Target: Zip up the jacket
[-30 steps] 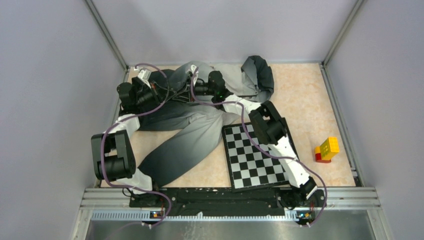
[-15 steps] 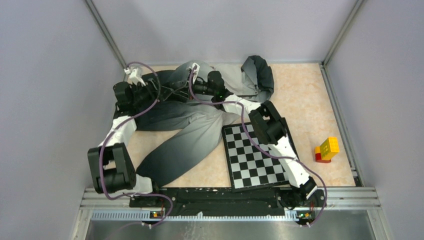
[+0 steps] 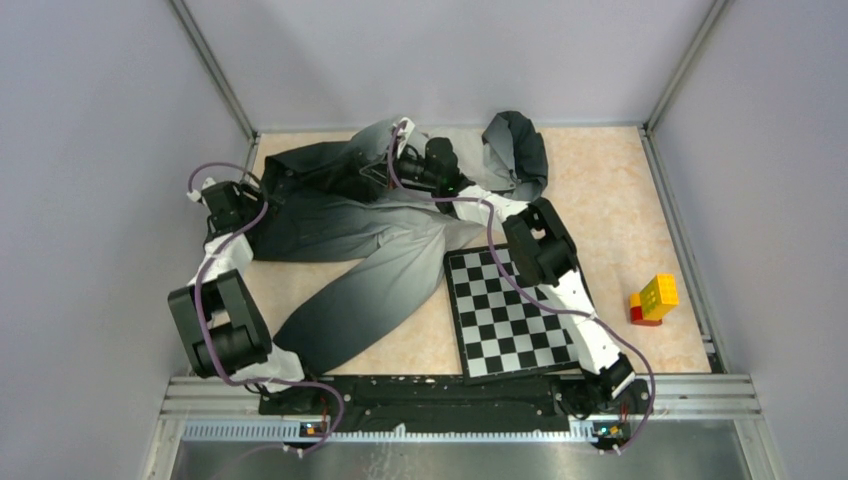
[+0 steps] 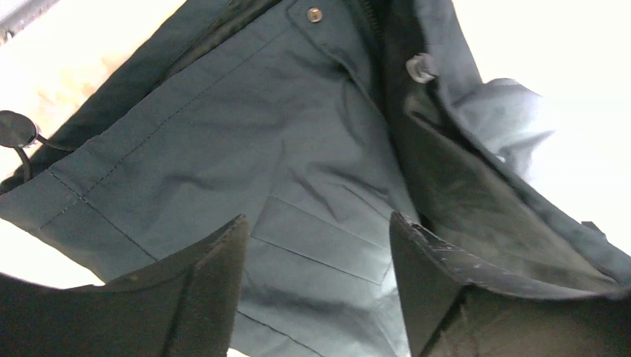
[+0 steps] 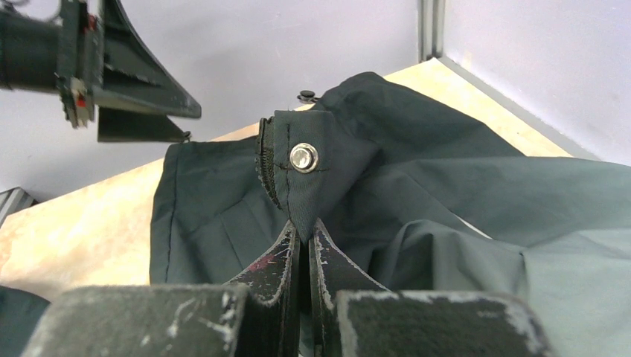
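Note:
The jacket [image 3: 350,250] lies spread from the back middle of the table toward the front left, light grey fading to charcoal. My right gripper [image 5: 305,227] is shut on a raised dark front flap [image 5: 298,186] that carries a silver snap [image 5: 303,158] and zipper teeth [image 5: 266,165]; from above, this right gripper [image 3: 388,166] sits over the jacket's dark end. My left gripper [image 4: 318,219] is open, with nothing between its fingers, hovering over dark fabric [image 4: 223,149] near another snap [image 4: 315,13]. In the top view the left gripper [image 3: 250,192] is at the jacket's left edge.
A chessboard [image 3: 510,310] lies right of the jacket, under the right arm. A yellow and red block [image 3: 652,298] stands near the right wall. The hood [image 3: 518,148] is bunched at the back. A cord toggle [image 4: 15,128] lies beside the hem.

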Available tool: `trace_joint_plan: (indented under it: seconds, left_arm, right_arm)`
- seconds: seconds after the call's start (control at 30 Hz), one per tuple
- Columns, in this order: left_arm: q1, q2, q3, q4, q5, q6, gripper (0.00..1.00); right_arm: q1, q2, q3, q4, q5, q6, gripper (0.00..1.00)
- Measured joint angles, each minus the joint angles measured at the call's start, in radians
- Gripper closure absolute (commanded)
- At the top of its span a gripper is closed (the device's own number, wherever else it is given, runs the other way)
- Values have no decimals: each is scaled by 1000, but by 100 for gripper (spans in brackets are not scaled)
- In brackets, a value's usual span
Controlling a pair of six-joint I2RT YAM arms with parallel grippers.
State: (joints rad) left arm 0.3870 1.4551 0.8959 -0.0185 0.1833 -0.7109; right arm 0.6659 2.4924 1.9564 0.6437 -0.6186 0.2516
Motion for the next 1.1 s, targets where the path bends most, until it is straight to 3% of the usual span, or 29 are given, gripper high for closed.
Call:
trace_joint_plan:
  seconds: [0.3,0.57,0.83,1.1]
  left_arm:
    - [2,248,55,261,14,-142,57]
    - [-8,439,102,502,0,-182,44]
    - [-15,606,225,650,16,-161,52]
    - [-28,713,341,655,28,-69,57]
  right_arm:
    - [-32,0,0,6,24,7,100]
    - [-33,0,0,6,28,11,100]
    - [-33,0,0,7,30,12,100]
    - [-33,0,0,14,31,14,100]
